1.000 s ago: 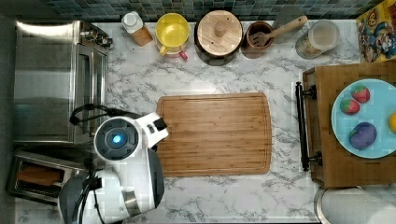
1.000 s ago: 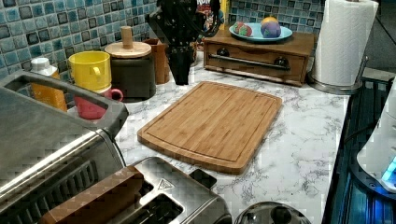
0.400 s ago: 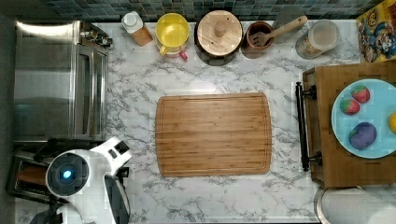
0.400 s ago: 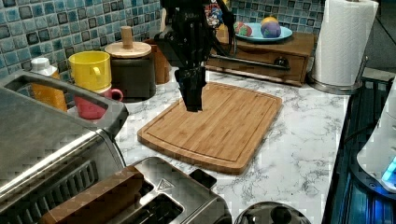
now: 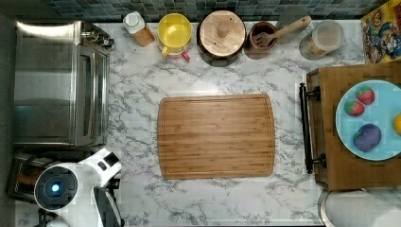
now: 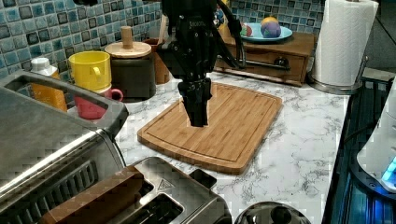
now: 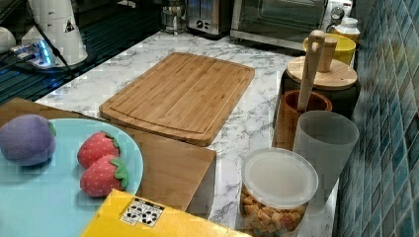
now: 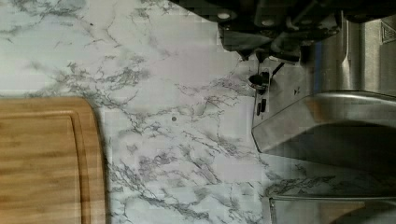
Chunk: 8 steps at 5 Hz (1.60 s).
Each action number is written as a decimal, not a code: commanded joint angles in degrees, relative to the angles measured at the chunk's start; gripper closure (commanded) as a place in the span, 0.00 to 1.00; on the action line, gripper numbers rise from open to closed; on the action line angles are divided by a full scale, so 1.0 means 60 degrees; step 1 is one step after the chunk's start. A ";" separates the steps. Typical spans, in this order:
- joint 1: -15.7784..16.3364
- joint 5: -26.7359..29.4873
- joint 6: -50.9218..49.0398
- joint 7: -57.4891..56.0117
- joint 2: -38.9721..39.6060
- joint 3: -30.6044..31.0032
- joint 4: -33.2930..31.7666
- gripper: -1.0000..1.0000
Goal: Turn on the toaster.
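While my arm hangs over the marble counter's corner in the top view, the toaster (image 5: 21, 177) sits there beside the toaster oven (image 5: 59, 82). Left view: my gripper (image 6: 198, 114) hangs above the cutting board (image 6: 219, 123), fingers pressed together, empty; bread (image 6: 93, 198) fills the toaster's slot. Wrist view: steel shell looks rigid, slick; push its black lever, not the body.
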 commanded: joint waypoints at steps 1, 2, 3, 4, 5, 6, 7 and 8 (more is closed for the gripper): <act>0.0337 0.0661 0.0831 0.1476 -0.0390 0.0602 -0.0868 1.00; 0.0466 0.0696 0.1172 0.1990 -0.0429 0.0810 -0.0919 1.00; 0.0556 0.1033 0.1180 0.2071 -0.0464 0.0843 -0.0955 1.00; 0.0849 0.2321 0.1717 0.1111 -0.0848 0.0683 -0.1359 1.00; 0.0834 0.2494 0.2066 0.1230 -0.0998 0.0801 -0.1409 1.00; 0.0567 0.1958 0.2277 0.1677 -0.0685 0.1002 -0.1281 1.00; 0.0403 0.1697 0.2269 0.1752 -0.0450 0.1002 -0.1131 1.00; 0.0178 0.0975 0.2678 0.2432 0.0102 0.1274 -0.1002 1.00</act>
